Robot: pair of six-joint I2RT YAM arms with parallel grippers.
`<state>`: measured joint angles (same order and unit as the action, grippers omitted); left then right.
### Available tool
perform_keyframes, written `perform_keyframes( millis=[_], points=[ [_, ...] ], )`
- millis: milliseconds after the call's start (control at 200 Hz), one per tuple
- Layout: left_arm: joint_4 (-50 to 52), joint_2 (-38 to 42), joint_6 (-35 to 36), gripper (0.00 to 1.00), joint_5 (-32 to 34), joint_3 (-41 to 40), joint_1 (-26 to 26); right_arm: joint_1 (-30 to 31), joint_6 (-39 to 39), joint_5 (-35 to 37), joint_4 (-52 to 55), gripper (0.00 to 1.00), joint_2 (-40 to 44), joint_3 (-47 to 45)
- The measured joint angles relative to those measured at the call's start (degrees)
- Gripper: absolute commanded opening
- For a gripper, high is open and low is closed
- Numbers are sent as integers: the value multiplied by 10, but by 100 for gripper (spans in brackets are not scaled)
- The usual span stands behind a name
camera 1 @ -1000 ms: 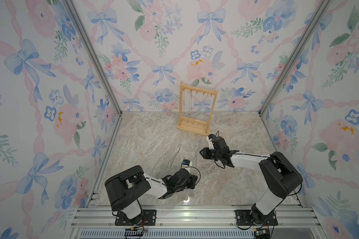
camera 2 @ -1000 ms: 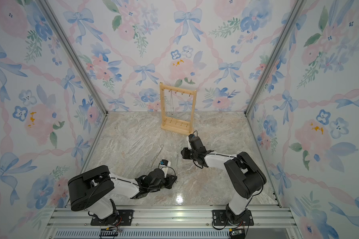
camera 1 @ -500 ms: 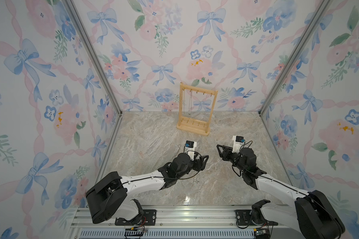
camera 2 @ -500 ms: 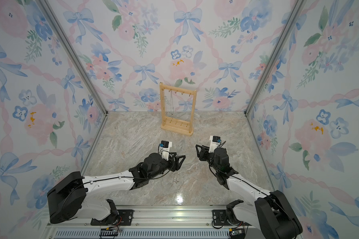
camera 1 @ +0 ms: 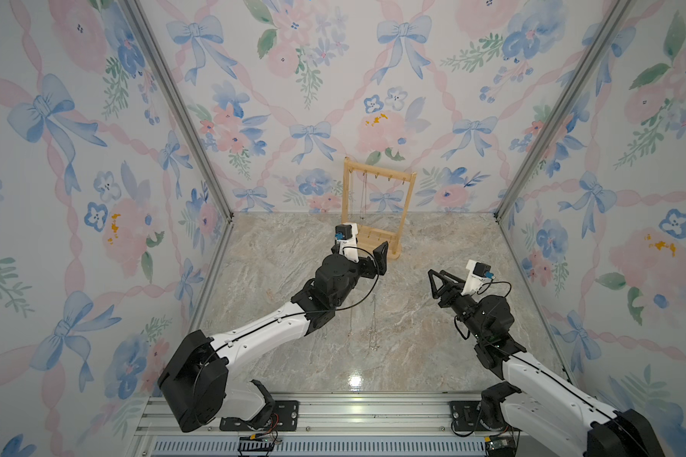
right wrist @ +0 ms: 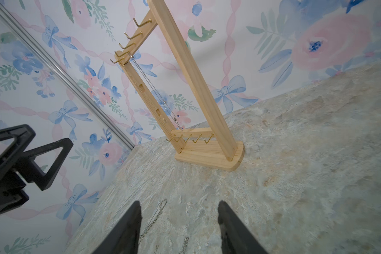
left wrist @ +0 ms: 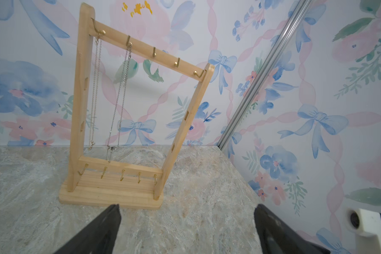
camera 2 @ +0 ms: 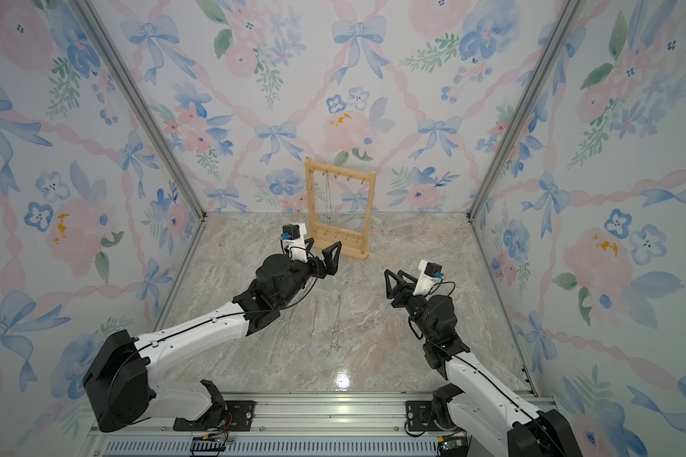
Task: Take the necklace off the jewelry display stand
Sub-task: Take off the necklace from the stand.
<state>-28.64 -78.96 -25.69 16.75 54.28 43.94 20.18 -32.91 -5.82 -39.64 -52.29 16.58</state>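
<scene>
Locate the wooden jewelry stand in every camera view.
Top views: the jewelry stand stands upper middle in both top views, by the back wall.
Left wrist: large, front-on, beyond the left gripper.
Right wrist: middle, nearly edge-on, beyond the right gripper.
Shared landmark: the silver chain hanging from its top bar.

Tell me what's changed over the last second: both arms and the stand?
The left gripper rose off the table and reached forward to just short of the jewelry display stand, opening wide. The right gripper lifted and drew off to the right, open and facing the stand. Neither holds anything. Unchanged: the stand, with two necklaces still on its top hooks.
</scene>
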Motion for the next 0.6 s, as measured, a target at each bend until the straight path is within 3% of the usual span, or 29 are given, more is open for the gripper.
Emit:
perform_keyframes(
  millis=[320, 455, 600],
  points=[
    [0, -31, -2, 98, -4, 69, -73, 31, 60, -38, 28, 39, -35, 80],
    [0, -61, -20, 98, -23, 113, -124, 84, 109, -14, 76, 38, -96, 196],
    [-1, -93, -34, 98, -42, 136, -170, 120, 146, 30, 152, 36, -207, 377]
  ],
)
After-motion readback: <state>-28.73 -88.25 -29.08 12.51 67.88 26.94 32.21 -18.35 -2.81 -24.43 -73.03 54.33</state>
